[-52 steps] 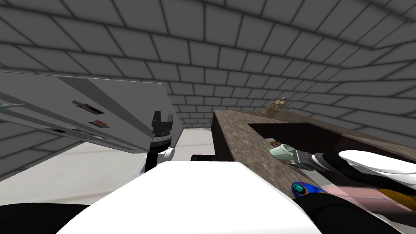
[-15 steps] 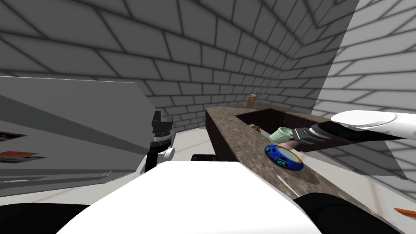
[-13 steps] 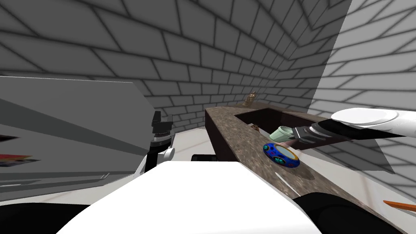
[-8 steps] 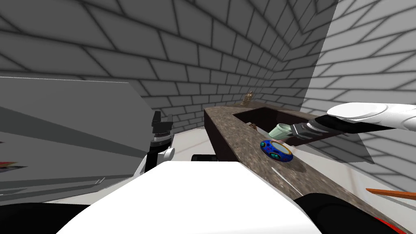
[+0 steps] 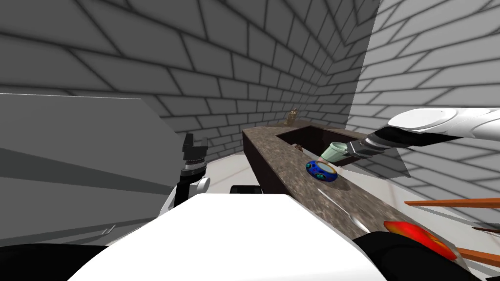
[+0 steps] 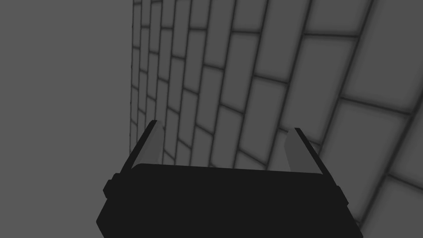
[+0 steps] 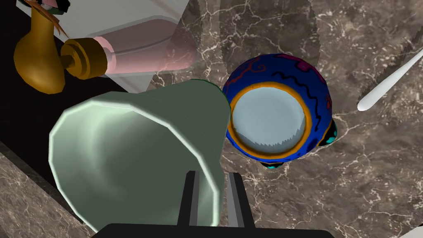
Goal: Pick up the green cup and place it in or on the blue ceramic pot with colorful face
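Observation:
A pale green cup (image 7: pixel 136 157) hangs tilted in the air, and my right gripper (image 7: pixel 212 194) is shut on its rim, one finger inside and one outside. In the right wrist view a round blue pot (image 7: pixel 272 111) with an orange-ringed mouth and coloured markings stands on the brown marble counter (image 7: pixel 371 165), right beside the cup. From the head, the cup (image 5: pixel 335 151) floats just beyond and above the pot (image 5: pixel 321 170), over the sink's edge, with the right gripper (image 5: pixel 347 149) behind it. My left gripper (image 5: pixel 195 142) is raised by my chest; its fingers (image 6: pixel 153 142) stand open and empty.
A dark sink basin (image 5: pixel 312 136) is sunk into the counter (image 5: pixel 288 161), with a golden-topped pink bottle beside it. A white utensil (image 7: pixel 388 86) lies near the pot. A red object (image 5: pixel 420 239) and orange bars (image 5: pixel 454 201) sit at the near right. A grey slab (image 5: pixel 73 161) stands left.
My head view has swung, so the counter has slid left and the red object has come into sight. The right arm has lifted slightly with the cup still gripped beside the pot.

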You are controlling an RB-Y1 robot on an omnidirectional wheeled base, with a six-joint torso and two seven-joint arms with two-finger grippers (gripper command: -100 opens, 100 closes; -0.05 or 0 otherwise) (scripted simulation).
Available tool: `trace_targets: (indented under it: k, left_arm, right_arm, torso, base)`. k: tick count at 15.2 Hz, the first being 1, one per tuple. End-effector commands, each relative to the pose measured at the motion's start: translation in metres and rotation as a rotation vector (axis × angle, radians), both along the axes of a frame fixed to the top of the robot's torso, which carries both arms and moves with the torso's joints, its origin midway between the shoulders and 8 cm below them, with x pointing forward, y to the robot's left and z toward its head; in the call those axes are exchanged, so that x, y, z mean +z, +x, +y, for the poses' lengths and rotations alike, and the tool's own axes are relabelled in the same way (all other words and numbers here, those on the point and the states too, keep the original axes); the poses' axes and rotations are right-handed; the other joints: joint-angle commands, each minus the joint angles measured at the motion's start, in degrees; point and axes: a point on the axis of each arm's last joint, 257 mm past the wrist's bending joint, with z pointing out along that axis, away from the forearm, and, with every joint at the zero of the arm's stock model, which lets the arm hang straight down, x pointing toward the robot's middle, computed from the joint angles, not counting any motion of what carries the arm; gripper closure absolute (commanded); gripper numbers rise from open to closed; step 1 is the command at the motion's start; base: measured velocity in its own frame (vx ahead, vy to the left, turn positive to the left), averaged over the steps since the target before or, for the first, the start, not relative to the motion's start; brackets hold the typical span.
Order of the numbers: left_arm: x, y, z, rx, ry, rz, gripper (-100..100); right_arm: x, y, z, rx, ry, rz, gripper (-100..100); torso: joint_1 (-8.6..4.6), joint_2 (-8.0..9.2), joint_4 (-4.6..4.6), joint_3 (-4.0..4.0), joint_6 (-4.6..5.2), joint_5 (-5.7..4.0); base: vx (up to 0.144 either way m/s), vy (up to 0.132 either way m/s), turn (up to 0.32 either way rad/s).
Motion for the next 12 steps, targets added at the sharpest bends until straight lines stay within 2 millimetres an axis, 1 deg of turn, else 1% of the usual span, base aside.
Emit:
trace_targets:
  k: [1,2,8,9,10,12]
  left_arm:
    - [0.0,0.0,0.0,0.0,0.0,0.0,0]
    - [0.0,0.0,0.0,0.0,0.0,0.0,0]
    - [0.0,0.0,0.0,0.0,0.0,0.0,0]
    - [0.0,0.0,0.0,0.0,0.0,0.0,0]
    - [0.0,0.0,0.0,0.0,0.0,0.0,0]
    - [0.0,0.0,0.0,0.0,0.0,0.0,0]
  right_arm:
    - [0.014,0.01,0.008,-0.007,-0.001,-0.001,100]
    - [0.014,0.01,0.008,-0.007,-0.001,-0.001,100]
    - [0.044,0.035,0.032,-0.011,-0.005,-0.005,100]
    - [0.038,0.031,0.026,-0.007,-0.007,-0.004,100]
    - [0.039,0.032,0.027,-0.009,-0.005,-0.004,-100]
    - [0.039,0.032,0.027,-0.009,-0.005,-0.003,-100]
  torso:
    - [0.0,0.0,0.0,0.0,0.0,0.0]
    - [0.03,0.04,0.01,0.03,0.06,0.01]
    - [0.09,0.07,0.06,0.07,0.09,0.06]
    - [0.11,0.1,0.08,0.09,0.09,0.08]
    - [0.09,0.07,0.06,0.07,0.07,0.06]
    - [0.02,-0.04,0.03,0.0,0.06,0.04]
  base:
    - [-0.046,0.032,-0.224]
    - [-0.042,0.035,-0.151]
    - [-0.04,0.027,-0.137]
    - [-0.03,0.021,-0.054]
    - [-0.011,0.008,-0.005]
    - [-0.003,0.002,-0.001]
